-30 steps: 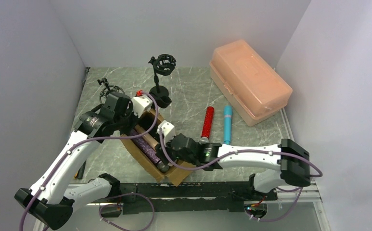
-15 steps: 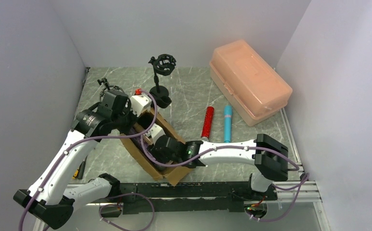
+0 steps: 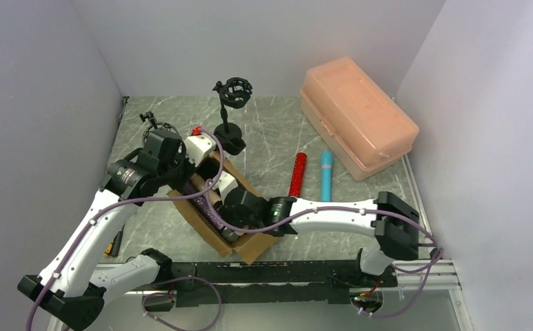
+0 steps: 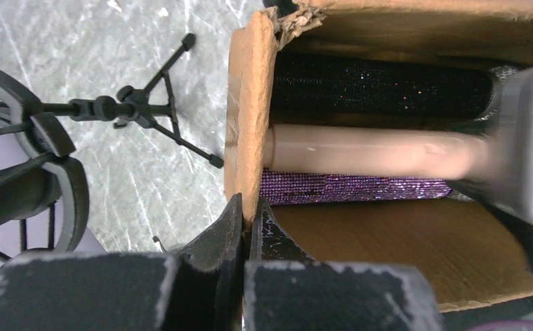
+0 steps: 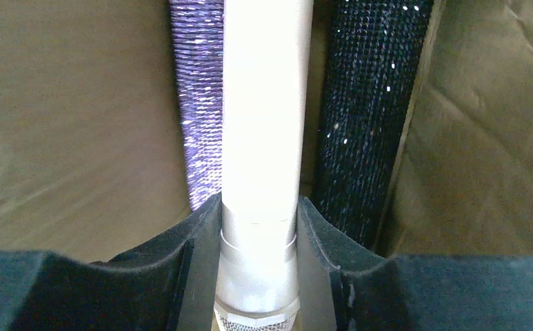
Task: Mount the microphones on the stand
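Observation:
An open cardboard box [image 3: 193, 219] lies on the marble table. Three microphones rest side by side in it: glittery purple [image 5: 198, 103], peach-beige [image 5: 260, 103] and black [image 5: 367, 103]. My right gripper [image 5: 258, 207] reaches into the box [image 5: 77, 138], its pads pressed on both sides of the peach-beige microphone's silver collar. My left gripper [image 4: 249, 207] is shut on the box's side wall [image 4: 249, 117]. A glittery red microphone [image 3: 296, 175] and a light blue one [image 3: 326, 178] lie on the table to the right. The black stand [image 3: 232, 103] with its ring mount rises behind the box.
A small tripod stand [image 4: 139, 110] with a ring mount [image 4: 36, 186] sits left of the box. A peach plastic case [image 3: 356, 117] fills the back right corner. A small dark tool [image 3: 115, 243] lies by the left arm. Grey walls close in three sides.
My right arm has swung left and reached deeper into the box, and its jaws have narrowed onto the peach-beige microphone. The left gripper kept hold of the box wall.

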Robot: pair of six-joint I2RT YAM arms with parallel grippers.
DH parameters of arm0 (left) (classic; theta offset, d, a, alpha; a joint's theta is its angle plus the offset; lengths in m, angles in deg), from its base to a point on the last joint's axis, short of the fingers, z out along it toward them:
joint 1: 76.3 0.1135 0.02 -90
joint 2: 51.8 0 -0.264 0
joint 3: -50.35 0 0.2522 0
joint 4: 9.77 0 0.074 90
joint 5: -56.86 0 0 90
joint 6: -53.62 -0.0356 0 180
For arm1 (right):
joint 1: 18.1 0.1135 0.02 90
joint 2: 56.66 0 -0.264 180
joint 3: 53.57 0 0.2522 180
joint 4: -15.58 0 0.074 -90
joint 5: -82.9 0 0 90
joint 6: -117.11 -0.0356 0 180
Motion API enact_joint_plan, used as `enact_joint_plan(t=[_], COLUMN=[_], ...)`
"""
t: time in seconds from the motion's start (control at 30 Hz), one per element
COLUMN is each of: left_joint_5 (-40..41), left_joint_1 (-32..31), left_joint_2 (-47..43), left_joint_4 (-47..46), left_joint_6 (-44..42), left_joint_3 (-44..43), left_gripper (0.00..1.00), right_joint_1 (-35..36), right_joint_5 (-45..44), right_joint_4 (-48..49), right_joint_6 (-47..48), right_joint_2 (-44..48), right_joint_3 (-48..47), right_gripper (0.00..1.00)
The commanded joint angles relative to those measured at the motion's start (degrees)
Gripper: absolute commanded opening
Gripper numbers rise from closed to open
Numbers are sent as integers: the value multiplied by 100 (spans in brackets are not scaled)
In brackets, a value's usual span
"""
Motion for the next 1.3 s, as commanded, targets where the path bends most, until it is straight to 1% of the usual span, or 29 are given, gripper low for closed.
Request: enact_joint_plan(t=[0.0,0.07,0.2,0.5,0.63,0.77,0.83,0.97,1.13,1.27], left_joint_5=[414,692,833,957,1074,1062,971,850,494,106], left_joint_1=[-80,-130,-198,-220,-218,-218,-218,-218,-222,-223], left_joint_2=[-171,-143,-189,-184,-164,-139,-143,-219,-207,-91], left_joint_4=[-763,-812,-872,-892,-838,-755,-698,-684,-536,-165], left_joint_6=[23,-23,-83,-143,-143,-124,-167,-313,-527,-616], left_joint_3=[180,262,362,370,329,262,244,257,192,-76], left_gripper=[0,0,0,0,0,0,0,0,0,0], right_joint_1=[-54,-59,-72,-160,-173,-331,-602,-1534,-2702,-3186], right_joint_5=[279,353,287,-411,-846,-1062,-1061,-900,-657,-345], right_joint_4=[118,4,-348,-1330,-1710,-2027,-2065,-2122,-1985,-1531], right_joint_6=[-146,-192,-209,-58,-158,-516,-776,-1277,-1562,-1448], right_joint_2=[778,1007,1416,2115,2621,3179,3379,3418,2793,2138], right_joint_3=[-369,-374,-374,-250,30,509,787,1006,1085,1204], right_gripper=[0,0,0,0,0,0,0,0,0,0])
